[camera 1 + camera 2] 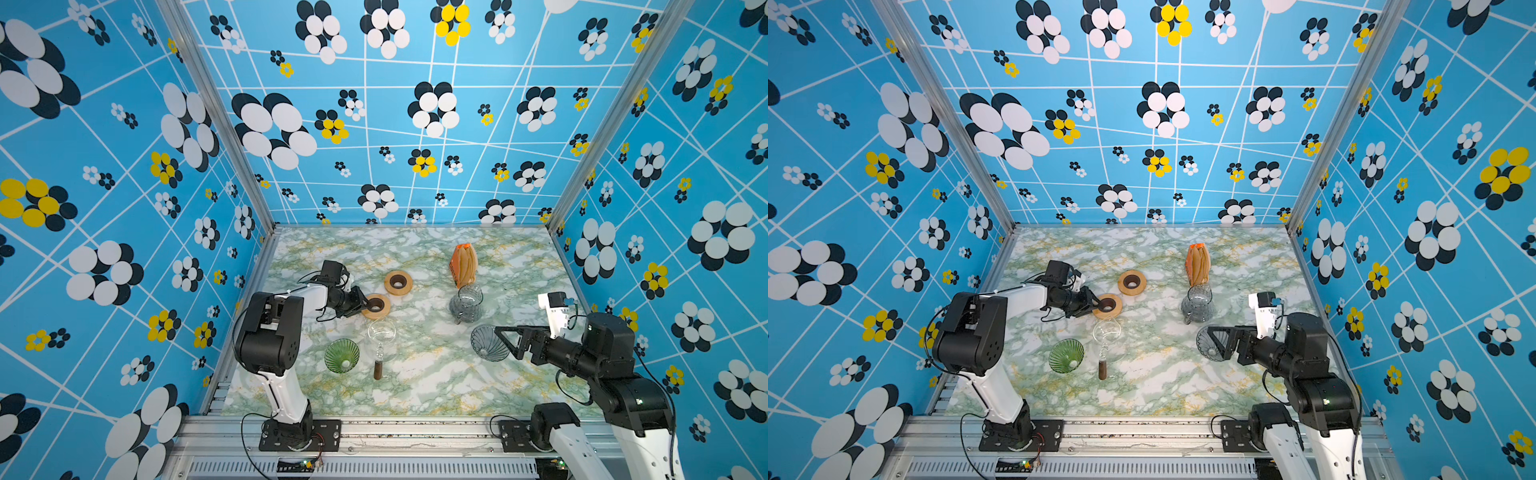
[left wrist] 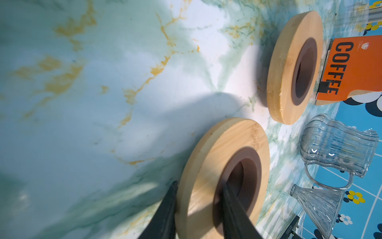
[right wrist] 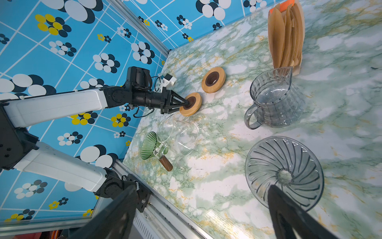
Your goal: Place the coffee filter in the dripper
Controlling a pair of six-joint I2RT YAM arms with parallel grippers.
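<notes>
Marbled green surface (image 1: 415,386), blue flowered walls (image 1: 124,166). Coffee filters (image 1: 467,262) stand in orange pack (image 1: 455,266) at the back, just behind glass jug (image 1: 466,305). Left pincer (image 1: 367,305) pinches near wooden ring (image 1: 385,314): one finger in the hole, one on the outer rim. Ring lies flat on surface. Right pincer (image 1: 504,340) spread wide, holding nothing, at edge of grey dripper (image 1: 484,341), well apart from filters.

The left fingers (image 2: 165,215) are running blurred off the left wrist view's edge, one dipping inside the nearer wooden ring (image 2: 206,165) so any squeeze is escaping judgment, while one of the blurred right fingers (image 3: 289,213) is covering part of the grey dripper (image 3: 266,163) rim.
</notes>
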